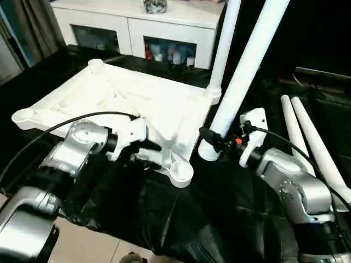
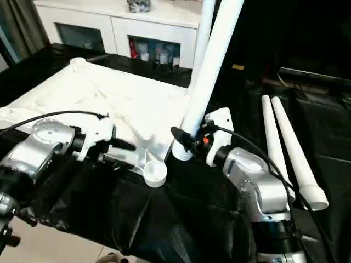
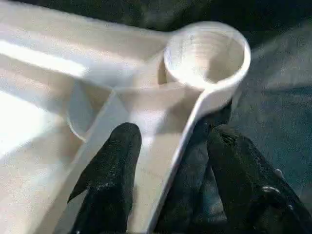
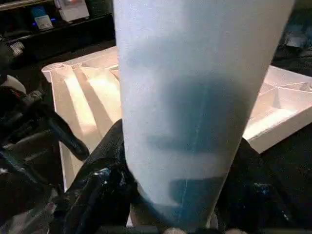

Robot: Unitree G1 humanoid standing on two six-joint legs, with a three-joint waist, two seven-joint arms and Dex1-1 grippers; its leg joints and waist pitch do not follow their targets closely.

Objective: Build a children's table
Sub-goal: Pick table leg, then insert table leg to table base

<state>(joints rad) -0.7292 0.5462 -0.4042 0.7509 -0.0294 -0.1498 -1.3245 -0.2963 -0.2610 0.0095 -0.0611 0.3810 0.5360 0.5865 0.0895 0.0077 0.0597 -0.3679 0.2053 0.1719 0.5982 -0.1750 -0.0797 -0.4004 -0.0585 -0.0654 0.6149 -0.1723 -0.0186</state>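
Nearest, my left gripper [image 3: 168, 180] straddles the tabletop [image 1: 137, 98] rim beside the empty corner socket [image 1: 181, 174], fingers half apart, one each side. My right gripper [image 1: 216, 143] clamps a tilted leg [image 1: 247, 71], its foot just off that socket. Farther back one leg [image 1: 224, 46] stands socketed; two spare legs [image 2: 288, 145] lie on black cloth [image 1: 181, 219].

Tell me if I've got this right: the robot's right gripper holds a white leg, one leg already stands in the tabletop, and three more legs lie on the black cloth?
Not quite. Two legs lie on the black cloth, as the left eye view shows. The right gripper does hold a leg, and one leg stands in the tabletop.
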